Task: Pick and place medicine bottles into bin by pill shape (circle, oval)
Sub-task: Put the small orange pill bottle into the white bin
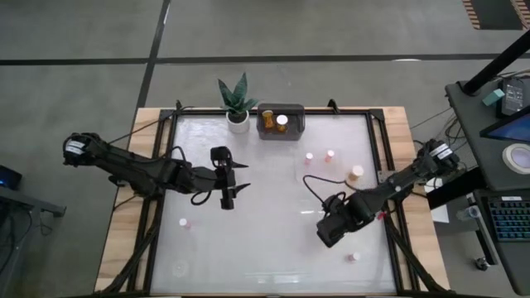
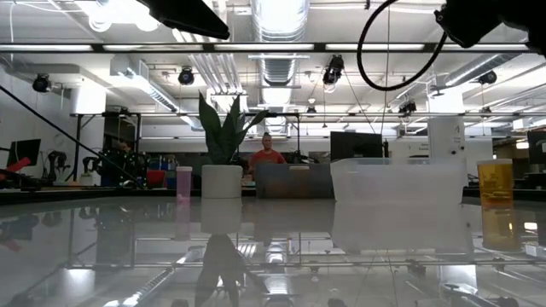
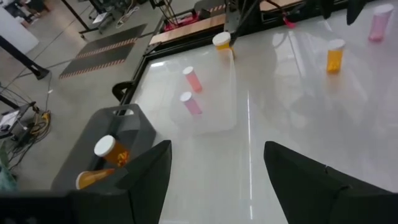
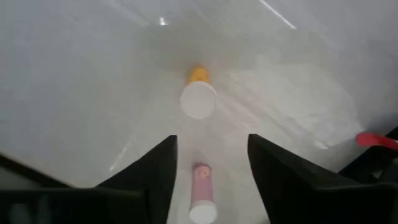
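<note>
My right gripper (image 1: 330, 228) hangs open over the table's right near part. In the right wrist view (image 4: 211, 140) a small pink bottle (image 4: 202, 193) shows between its two fingers with a gap on each side. An amber bottle with a white cap (image 4: 198, 96) stands just beyond them. My left gripper (image 1: 241, 179) is open and empty above the table's middle left, pointing right (image 3: 214, 149). The dark bin (image 1: 281, 122) at the far edge holds amber bottles (image 3: 106, 149). Two pink bottles (image 1: 309, 157) (image 1: 330, 155) and an amber one (image 1: 356, 173) stand to the right of the middle.
A potted plant (image 1: 237, 103) stands left of the bin. Single pink bottles stand at the near left (image 1: 184, 222) and near right (image 1: 352, 257). A cable (image 1: 315, 184) loops over the table by my right arm. A small red thing (image 1: 383, 215) lies at the right edge.
</note>
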Robot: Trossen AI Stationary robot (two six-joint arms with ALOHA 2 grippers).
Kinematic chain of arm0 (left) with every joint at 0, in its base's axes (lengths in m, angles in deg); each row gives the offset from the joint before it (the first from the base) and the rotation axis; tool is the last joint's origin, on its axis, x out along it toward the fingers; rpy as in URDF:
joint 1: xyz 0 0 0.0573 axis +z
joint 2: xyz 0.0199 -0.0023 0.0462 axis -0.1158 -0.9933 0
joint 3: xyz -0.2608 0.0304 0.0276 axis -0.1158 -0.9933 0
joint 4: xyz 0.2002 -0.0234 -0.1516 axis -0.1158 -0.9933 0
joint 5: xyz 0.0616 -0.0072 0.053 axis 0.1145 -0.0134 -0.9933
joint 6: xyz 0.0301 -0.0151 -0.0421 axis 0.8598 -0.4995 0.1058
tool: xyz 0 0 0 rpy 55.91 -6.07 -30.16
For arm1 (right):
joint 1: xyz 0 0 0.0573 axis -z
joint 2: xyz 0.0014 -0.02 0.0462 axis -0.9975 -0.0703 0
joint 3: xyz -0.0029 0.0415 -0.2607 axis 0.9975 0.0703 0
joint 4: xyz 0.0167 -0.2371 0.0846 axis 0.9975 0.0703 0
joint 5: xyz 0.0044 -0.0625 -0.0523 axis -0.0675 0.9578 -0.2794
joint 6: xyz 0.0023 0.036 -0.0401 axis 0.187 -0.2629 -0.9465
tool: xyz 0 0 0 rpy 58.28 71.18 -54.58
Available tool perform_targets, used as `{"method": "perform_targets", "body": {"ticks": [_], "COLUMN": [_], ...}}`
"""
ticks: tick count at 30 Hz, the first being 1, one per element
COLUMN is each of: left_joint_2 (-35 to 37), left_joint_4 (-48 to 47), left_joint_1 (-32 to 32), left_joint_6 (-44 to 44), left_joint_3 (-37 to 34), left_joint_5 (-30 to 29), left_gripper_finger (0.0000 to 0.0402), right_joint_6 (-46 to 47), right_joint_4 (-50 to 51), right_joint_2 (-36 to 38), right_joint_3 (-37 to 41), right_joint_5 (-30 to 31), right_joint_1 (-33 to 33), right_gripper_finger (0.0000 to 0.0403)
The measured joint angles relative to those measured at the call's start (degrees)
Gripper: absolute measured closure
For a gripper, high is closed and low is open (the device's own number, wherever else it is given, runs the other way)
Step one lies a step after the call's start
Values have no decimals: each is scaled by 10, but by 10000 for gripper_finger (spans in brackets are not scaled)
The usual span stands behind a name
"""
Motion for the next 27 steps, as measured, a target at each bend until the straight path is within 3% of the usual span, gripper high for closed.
{"method": "perform_targets", "body": {"ticks": [10,27], "left_joint_2": [3,10], "left_joint_4": [0,-18], "left_joint_1": [0,0], "left_joint_6": [4,1], "left_joint_3": [0,0], "left_joint_5": [0,0], "left_gripper_finger": [162,162], "right_joint_6": [-39,-41], "right_joint_4": [-6,-93], "right_joint_2": [-36,-46], "right_joint_3": [3,53], "right_joint_5": [30,24], "right_joint_1": [-3,-3], "right_gripper_finger": [155,167]}}
